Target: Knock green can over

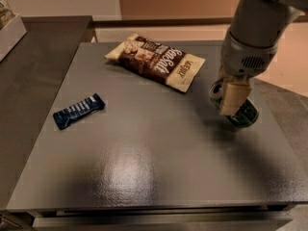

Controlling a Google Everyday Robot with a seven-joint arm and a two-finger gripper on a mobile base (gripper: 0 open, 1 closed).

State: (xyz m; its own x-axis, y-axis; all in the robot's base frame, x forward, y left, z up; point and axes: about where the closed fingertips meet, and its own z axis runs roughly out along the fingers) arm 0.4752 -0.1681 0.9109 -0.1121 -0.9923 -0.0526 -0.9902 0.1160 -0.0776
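Observation:
The green can (pixel 243 114) is at the right side of the grey table (pixel 144 153). It is tipped far over, with its silver top (pixel 216 89) pointing left and up and its green base low at the right. My gripper (pixel 232 96) hangs down from the arm at the upper right and is right against the can, its pale finger (pixel 233 98) covering the can's middle.
A brown and cream snack bag (pixel 156 60) lies at the back middle of the table. A dark blue snack bar (pixel 78 110) lies at the left. A darker counter (pixel 33 57) adjoins the table on the left. The table's right edge is close to the can.

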